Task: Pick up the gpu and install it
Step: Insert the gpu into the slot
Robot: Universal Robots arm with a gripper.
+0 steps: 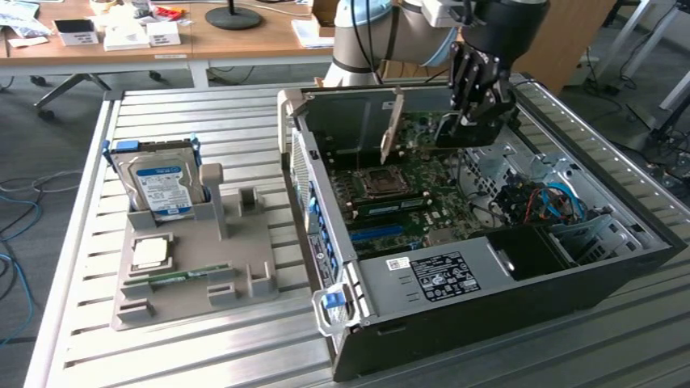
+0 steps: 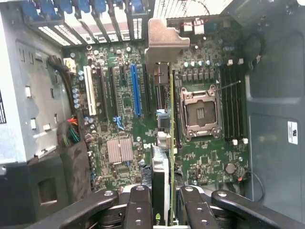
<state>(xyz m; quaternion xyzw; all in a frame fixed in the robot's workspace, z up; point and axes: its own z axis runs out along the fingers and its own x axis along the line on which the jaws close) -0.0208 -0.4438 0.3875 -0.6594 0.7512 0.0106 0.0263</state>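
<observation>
Counter (image 1: 194, 113): slatted metal, with a grey tray (image 1: 173, 311) beside an open case (image 1: 603, 267).
Room: wooden desks (image 1: 248, 40) stand behind.
Tray: hard drive (image 1: 161, 190) upright, chip (image 1: 151, 252), memory stick (image 1: 173, 279).
Case: motherboard (image 1: 431, 202) inside.
End effector (image 1: 474, 133): clenched on the gpu (image 1: 392, 125).
Gpu: on edge over the motherboard.

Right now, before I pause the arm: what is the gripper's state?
Gripper: shut on the gpu, above the motherboard.
</observation>
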